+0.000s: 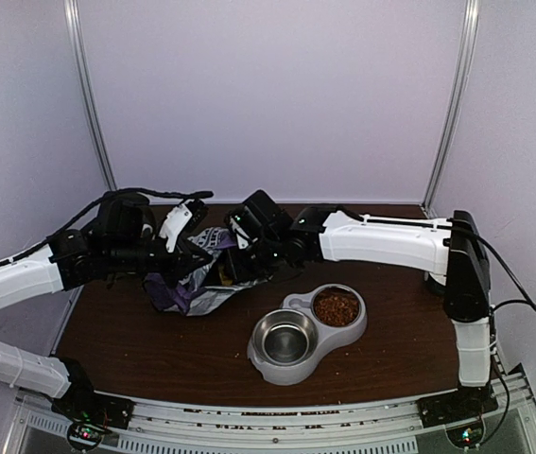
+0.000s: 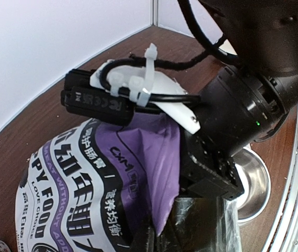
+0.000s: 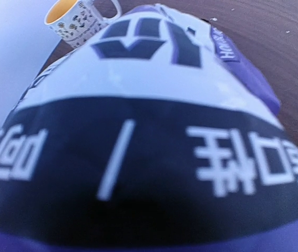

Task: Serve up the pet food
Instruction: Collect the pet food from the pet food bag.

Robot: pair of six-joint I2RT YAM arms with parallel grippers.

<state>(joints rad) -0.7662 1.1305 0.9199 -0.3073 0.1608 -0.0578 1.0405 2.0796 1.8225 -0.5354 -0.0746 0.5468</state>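
Note:
The pet food (image 1: 336, 307), reddish-brown kibble, fills the far cup of the grey double bowl (image 1: 291, 371); the near steel cup (image 1: 284, 340) holds none. The purple-and-white bag (image 1: 197, 288) lies at mid-table between both arms. My left gripper (image 2: 162, 231) is shut, pinching the bag's (image 2: 101, 173) purple edge; from above the left gripper (image 1: 187, 257) sits at the bag's top. My right gripper (image 1: 236, 263) reaches into the bag's open mouth, its fingers hidden. The bag's print (image 3: 149, 131) fills the right wrist view, so I cannot see those jaws.
A patterned mug (image 3: 78, 18) with a yellow inside stands beyond the bag. The right arm's wrist and camera (image 2: 233, 115) crowd close over the bag. The steel cup (image 2: 254, 181) shows at the right of the left wrist view. Walls close in the table (image 1: 154, 350) on three sides.

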